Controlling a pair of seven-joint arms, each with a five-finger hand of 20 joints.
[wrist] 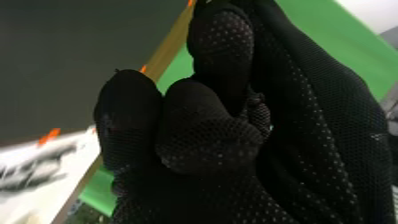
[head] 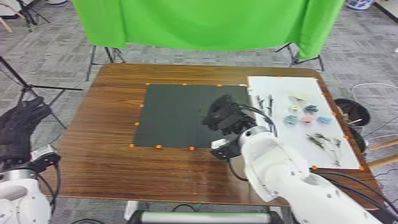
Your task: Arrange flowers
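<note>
Right robot hand (head: 228, 116) over the dark mat's (head: 173, 112) right side.
It points far and left; the left robot hand (head: 19, 131) points far. The right is closed, the left partly open. Flowers (head: 307, 119) lie right.

Floor (head: 164, 56): grey carpet tiles, streaked pattern. Table (head: 89, 170): 1, brown wood grain, rounded far corners. Cloth (head: 209, 25): bright green, hung beyond the table's far edge, a fold down each side; dark stand legs (head: 91, 62) below. Tripod (head: 27, 86): 1, black, left of the table. Bin (head: 353, 112): 1, round, black, beside the table's right edge. Wooden bars (head: 384, 144): 2, pale, far right. Pot (head: 359, 4): 1, blue and white, beyond the cloth's right side. Light: even, soft.
</note>
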